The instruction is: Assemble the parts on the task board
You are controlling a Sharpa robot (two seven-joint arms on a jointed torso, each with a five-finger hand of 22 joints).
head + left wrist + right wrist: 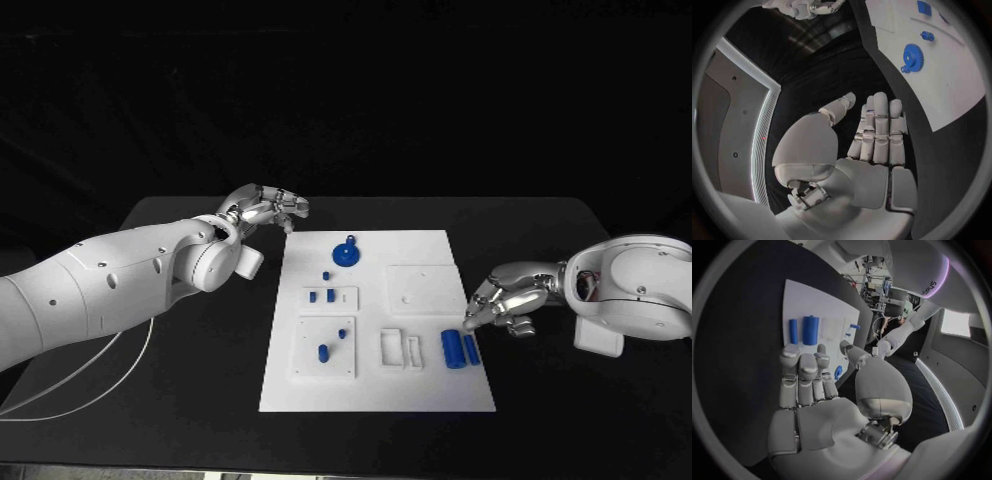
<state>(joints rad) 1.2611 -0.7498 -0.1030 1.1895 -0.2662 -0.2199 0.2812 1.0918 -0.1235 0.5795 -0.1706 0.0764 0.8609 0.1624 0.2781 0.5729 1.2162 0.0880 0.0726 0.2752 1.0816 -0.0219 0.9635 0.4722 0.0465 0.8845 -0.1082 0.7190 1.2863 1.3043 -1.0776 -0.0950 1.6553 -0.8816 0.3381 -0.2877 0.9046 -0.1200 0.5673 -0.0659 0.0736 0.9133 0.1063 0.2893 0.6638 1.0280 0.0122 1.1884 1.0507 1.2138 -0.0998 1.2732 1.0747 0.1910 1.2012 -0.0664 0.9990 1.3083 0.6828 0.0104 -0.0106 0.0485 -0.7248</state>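
I am looking down at a black counter with a flat white rectangular task board in the middle of it. My right robot hand hovers at the board's right edge, fingers extended side by side and holding nothing, just beside two short blue cylinders lying close together near the board's right rim. My left robot hand sits off the board's far left corner, fingers held straight and close together, also empty. Elsewhere on the board I see a blue gear-like disc at the far end, small blue pegs in a raised white block at the left, and further small blue pieces on a nearer white block. My worry: the cylinders are round and lie loose near the rim, so a careless fingertip nudge could roll them off onto the counter. Because they lie so close, closing on one may drag or scatter the other.
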